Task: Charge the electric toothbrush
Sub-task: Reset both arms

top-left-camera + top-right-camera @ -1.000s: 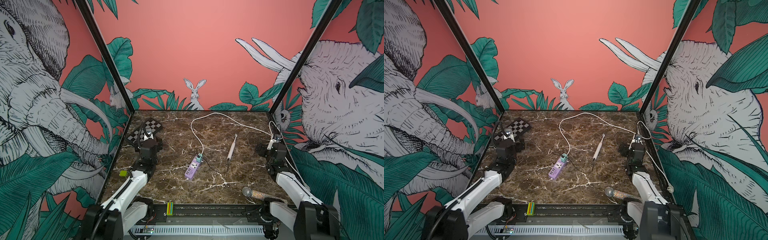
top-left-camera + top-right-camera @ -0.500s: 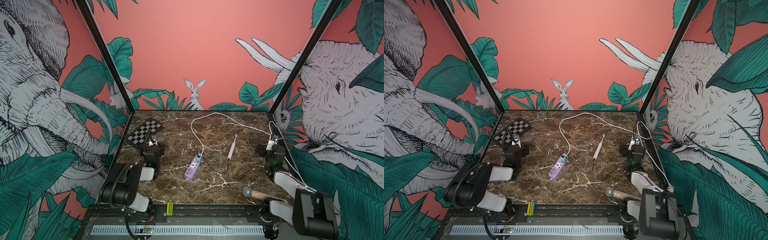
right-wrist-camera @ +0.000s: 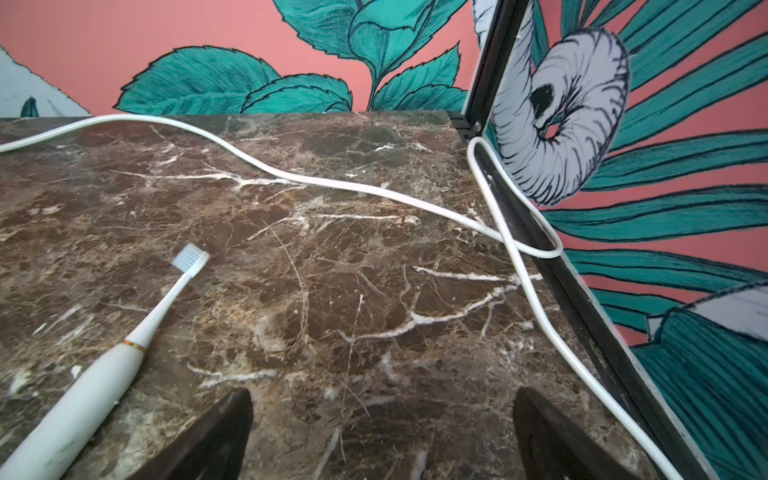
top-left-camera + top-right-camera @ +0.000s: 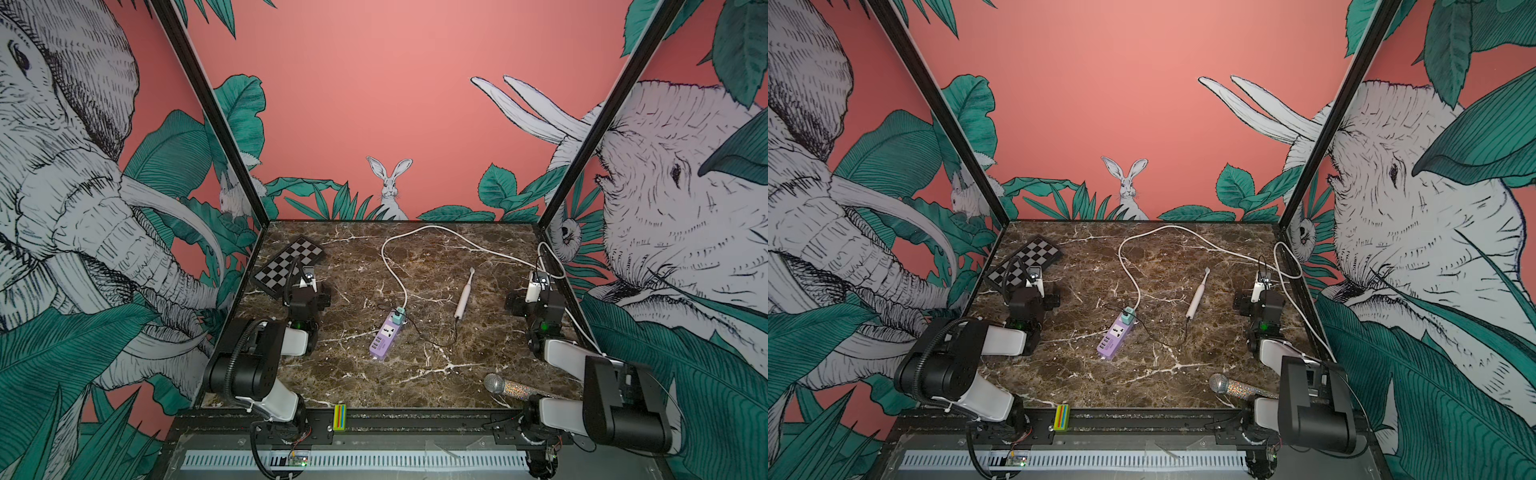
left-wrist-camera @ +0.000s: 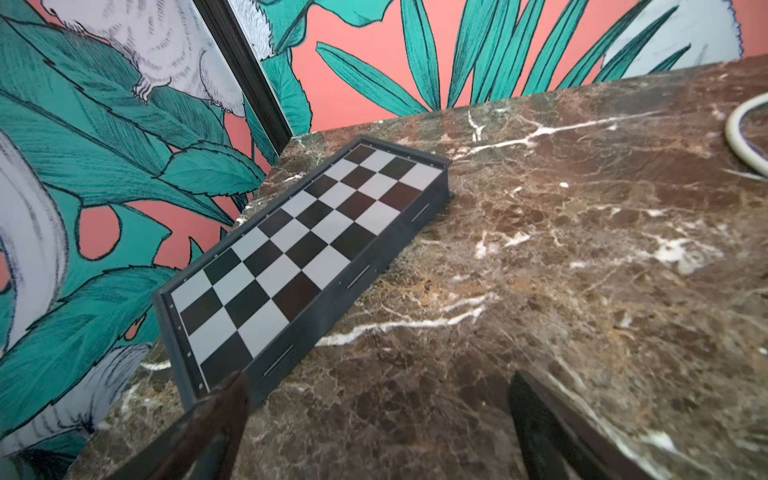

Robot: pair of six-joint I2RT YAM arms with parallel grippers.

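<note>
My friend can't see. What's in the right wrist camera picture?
A white toothbrush lies flat on a brown marble table, bristles pointing away from the camera. A white cord snakes across beyond it, and the open right gripper holds nothing.

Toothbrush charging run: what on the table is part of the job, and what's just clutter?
Part of the job:
- toothbrush
- thin black cable at its base
- purple power strip
- white cord running to the strip

Just lying about:
- chessboard
- glittery microphone
- striped block on the front rail
</note>
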